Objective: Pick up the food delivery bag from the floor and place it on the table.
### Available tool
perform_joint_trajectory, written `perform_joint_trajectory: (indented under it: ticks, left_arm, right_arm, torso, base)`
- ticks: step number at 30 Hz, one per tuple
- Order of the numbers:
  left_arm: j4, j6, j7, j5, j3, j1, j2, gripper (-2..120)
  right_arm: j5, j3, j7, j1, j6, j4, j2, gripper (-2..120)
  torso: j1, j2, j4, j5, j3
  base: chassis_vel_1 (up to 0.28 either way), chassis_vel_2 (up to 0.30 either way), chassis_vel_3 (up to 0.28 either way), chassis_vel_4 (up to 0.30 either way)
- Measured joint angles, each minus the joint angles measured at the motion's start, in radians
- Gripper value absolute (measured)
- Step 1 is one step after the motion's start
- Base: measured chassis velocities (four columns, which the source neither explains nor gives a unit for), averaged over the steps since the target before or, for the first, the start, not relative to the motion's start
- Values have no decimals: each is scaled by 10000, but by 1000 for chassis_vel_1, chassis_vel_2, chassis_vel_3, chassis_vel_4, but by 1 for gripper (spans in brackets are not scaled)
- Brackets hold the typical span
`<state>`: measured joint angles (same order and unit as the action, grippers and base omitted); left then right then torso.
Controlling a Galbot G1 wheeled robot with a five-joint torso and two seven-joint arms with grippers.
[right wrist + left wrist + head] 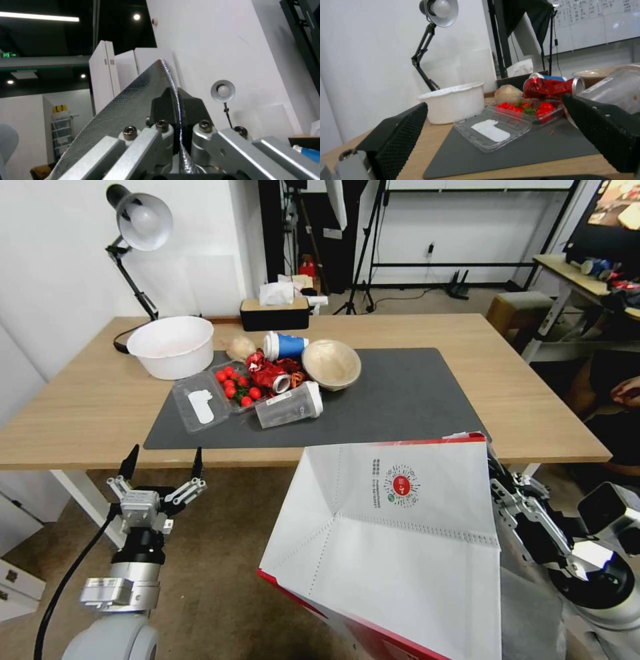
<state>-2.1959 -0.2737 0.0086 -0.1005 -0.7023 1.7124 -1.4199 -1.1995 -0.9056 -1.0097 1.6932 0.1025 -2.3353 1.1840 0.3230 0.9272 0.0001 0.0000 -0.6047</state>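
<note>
Food delivery bag is hanging off the floor at the table's five o'clock edge, its wall pinched by the right gripper; thin hold risks slipping. Left gripper is idling, spread empty.

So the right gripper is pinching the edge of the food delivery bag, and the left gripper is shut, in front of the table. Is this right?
Not quite. The left gripper is open: the head view shows its fingers spread, holding nothing, in front of the table. The right gripper does pinch the edge of the food delivery bag.
</note>
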Motion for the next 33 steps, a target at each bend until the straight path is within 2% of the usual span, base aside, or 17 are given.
perform_joint_trajectory:
  ticks: [12,19,21,23,24,26,33]
  left_arm:
    - [-7,-9,-6,183,31,48,-46,100]
    - [-47,28,-47,177,47,73,-50,100]
    - [-47,27,-52,186,51,73,-58,100]
    - [-7,-10,-73,233,62,64,-77,100]
    - [-7,-10,-73,233,62,64,-77,100]
    - [14,-30,-97,247,63,65,-85,100]
    - [40,-60,-167,302,115,72,-120,100]
  right_arm:
    - [-976,-142,1065,-287,-286,-360,-376,0]
    - [-1698,-228,2926,-863,-786,-799,-897,0]
    - [-1736,-225,3165,-994,-840,-829,-972,0]
    - [-1822,-155,4046,-1481,-1048,-903,-1201,0]
    - [-1822,-155,4046,-1481,-1048,-903,-1201,0]
    - [-1932,-101,4769,-1914,-1166,-938,-1437,0]
    - [-2160,-84,5706,-2591,-1258,-869,-1992,0]
  torso:
    - [-13,-28,0,0,16]
    - [-17,-39,0,0,22]
    - [-17,-40,-1,0,23]
    - [-18,-43,0,1,25]
    - [-18,-43,0,1,25]
    - [-19,-46,1,0,26]
    - [-22,-51,0,1,29]
  base:
    - [0,0,0,0]
    - [0,0,0,0]
    - [0,0,0,0]
    - [0,0,0,0]
    - [0,0,0,0]
    - [0,0,0,0]
    - [0,0,0,0]
